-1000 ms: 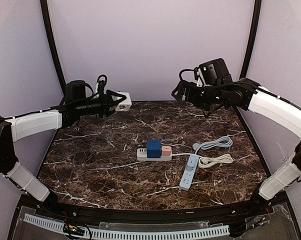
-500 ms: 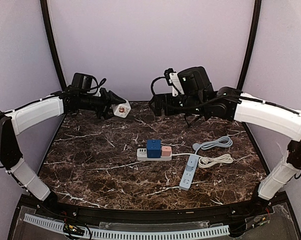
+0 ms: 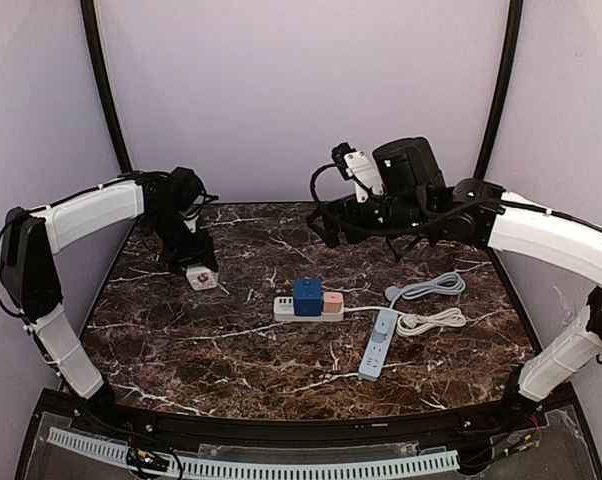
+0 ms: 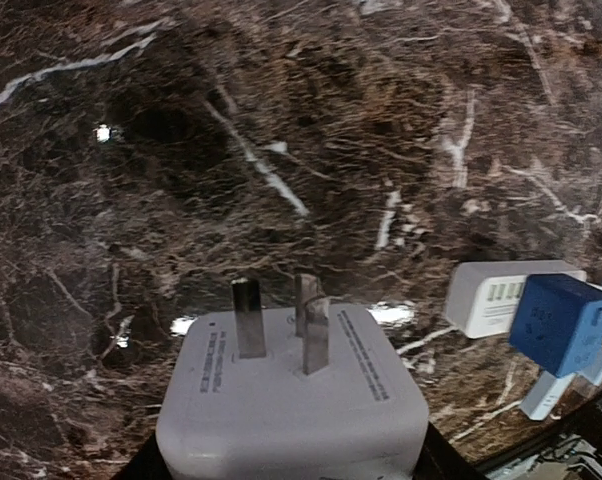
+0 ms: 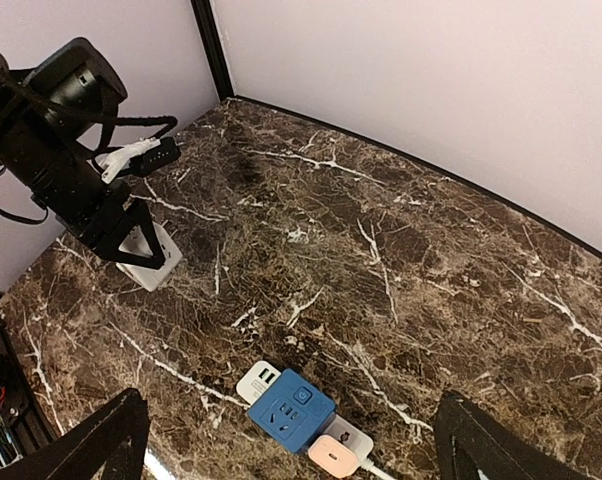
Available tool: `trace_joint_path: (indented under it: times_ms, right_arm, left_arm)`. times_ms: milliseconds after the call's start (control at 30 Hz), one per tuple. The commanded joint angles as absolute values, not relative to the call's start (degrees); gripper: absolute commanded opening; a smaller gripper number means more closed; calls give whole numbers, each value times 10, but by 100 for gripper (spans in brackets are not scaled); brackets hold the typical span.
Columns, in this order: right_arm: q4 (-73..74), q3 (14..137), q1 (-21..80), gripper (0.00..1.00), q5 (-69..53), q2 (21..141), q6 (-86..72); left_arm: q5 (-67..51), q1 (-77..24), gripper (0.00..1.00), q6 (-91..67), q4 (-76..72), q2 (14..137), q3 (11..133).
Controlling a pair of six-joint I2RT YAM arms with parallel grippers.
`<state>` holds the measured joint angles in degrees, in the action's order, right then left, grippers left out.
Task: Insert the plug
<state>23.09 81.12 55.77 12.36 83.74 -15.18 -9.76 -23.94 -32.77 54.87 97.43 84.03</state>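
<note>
Holding the white plug [image 4: 291, 400] square matters most: the left jaws are clenched on its body, prongs aimed down close over the tabletop [image 3: 161, 340]. The white power strip [image 3: 284, 308] lies to their right, well apart, crowded by a blue cube [image 3: 307, 296] and pink cube [image 3: 332, 302]. The right jaws hang released, empty, beyond it.

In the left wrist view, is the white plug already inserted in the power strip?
No, the white plug shows all three prongs bare above the marble table, apart from the power strip.
</note>
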Motion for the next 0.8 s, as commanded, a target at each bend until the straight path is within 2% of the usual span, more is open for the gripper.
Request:
trace_joint_path:
  times_ms: [0, 300, 767]
  right_arm:
    - [243, 799, 568, 99, 116, 829, -154]
    - [268, 805, 570, 99, 123, 827, -146]
    - [307, 723, 571, 99, 131, 745, -176]
  left_arm:
    - [12, -240, 25, -262, 614, 1011, 801]
    - [17, -290, 25, -281, 564, 1076, 790]
    - [-74, -415, 30, -285, 503, 1109, 750]
